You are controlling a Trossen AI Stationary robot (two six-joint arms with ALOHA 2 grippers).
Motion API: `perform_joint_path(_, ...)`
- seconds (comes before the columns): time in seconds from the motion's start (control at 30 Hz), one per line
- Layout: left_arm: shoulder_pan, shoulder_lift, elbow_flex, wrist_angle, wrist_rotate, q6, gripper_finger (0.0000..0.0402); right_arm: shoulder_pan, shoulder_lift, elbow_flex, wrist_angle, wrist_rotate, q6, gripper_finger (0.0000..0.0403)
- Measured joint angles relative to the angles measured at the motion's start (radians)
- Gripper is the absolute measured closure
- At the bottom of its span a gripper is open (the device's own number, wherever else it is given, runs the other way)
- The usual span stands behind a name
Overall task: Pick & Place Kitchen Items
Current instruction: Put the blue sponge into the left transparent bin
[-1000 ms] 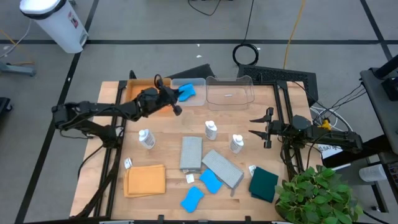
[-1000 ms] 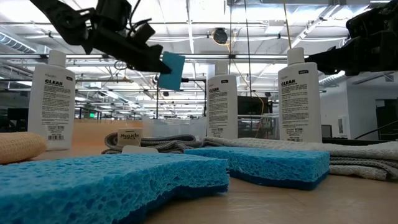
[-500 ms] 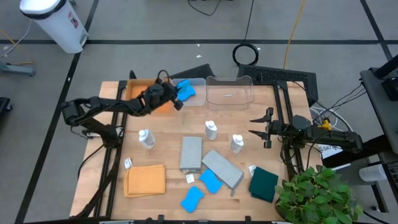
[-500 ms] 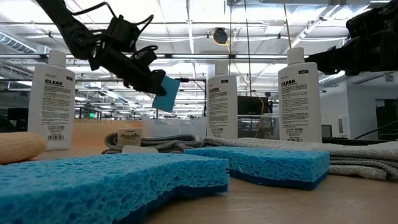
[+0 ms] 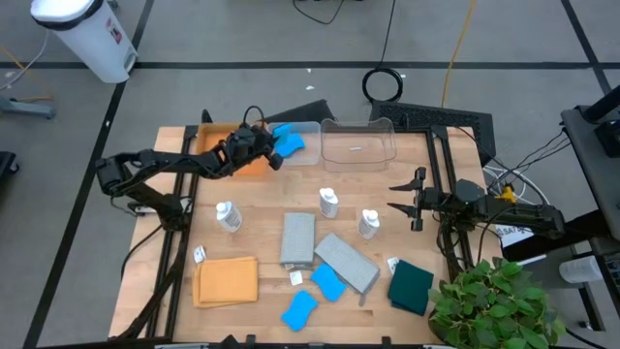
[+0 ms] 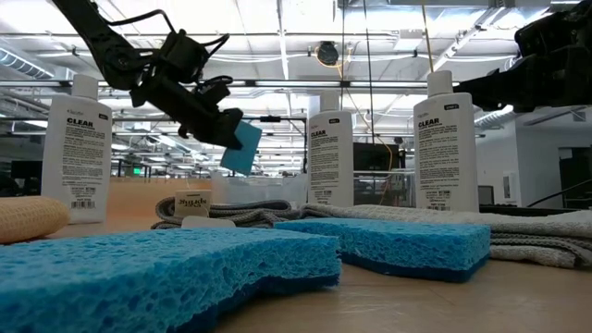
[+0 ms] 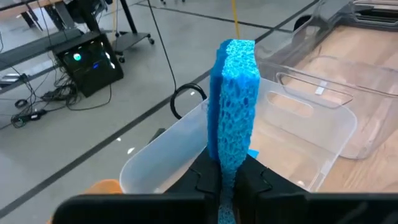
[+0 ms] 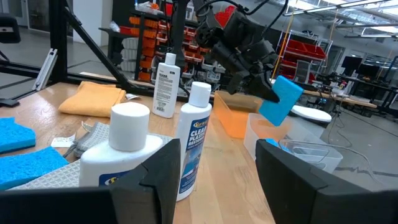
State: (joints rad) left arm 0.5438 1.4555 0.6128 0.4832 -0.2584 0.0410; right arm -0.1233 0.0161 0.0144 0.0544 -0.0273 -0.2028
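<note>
My left gripper (image 5: 275, 150) is shut on a bright blue sponge (image 7: 235, 99) and holds it over the left clear bin (image 5: 302, 129) at the table's far side. Another blue sponge (image 7: 252, 153) lies in that bin. Three white bottles (image 5: 329, 203) stand upright mid-table. Two grey cloths (image 5: 297, 238), an orange cloth (image 5: 226, 281), a dark green cloth (image 5: 411, 286) and two more blue sponges (image 5: 328, 281) lie flat nearer the front. My right gripper (image 5: 392, 195) waits open at the right side, holding nothing. My left gripper pinches the sponge's two broad faces at its near end (image 7: 227, 163) between its two fingers (image 7: 207, 179). The fingers slant slightly downward from the table's left toward the bin. The sponge stands on edge, sticking out past the fingertips, clear of the bin and table.
An orange tray (image 5: 219, 137) sits at the far left beside the bin. A second clear bin (image 5: 358, 143) stands to the right of the first. A potted plant (image 5: 494, 305) overhangs the front right corner. Bare wood shows between the bottles and the bins.
My left gripper has carried the sponge down and a little toward the table's far edge, closer over the left clear bin. It has rolled slightly, so the sponge now tilts more. It has kept its hold throughout.
</note>
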Motion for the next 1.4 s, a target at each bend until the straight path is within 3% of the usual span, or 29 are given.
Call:
perform_joint_path(0.3, 0.006, 0.000, 0.000, -0.041, 0.085, -0.054, 0.0393, 0.000, 0.000, 0.000, 0.000, 0.000, 0.000, 0.0222)
perform_joint_path(0.53, 0.006, 0.000, 0.085, -0.221, 0.067, -0.077, 0.0387, 0.000, 0.000, 0.000, 0.000, 0.000, 0.000, 0.0222)
perform_joint_path(0.83, 0.005, 0.039, 0.090, -0.219, 0.074, -0.065, 0.0374, 0.000, 0.000, 0.000, 0.000, 0.000, 0.000, 0.0222)
perform_joint_path(1.1, 0.006, 0.152, 0.090, -0.160, 0.081, -0.013, 0.0394, 0.000, 0.000, 0.000, 0.000, 0.000, 0.000, 0.0222)
perform_joint_path(1.4, 0.005, 0.172, 0.090, -0.111, 0.075, -0.017, 0.0325, 0.000, 0.000, 0.000, 0.000, 0.000, 0.000, 0.0222)
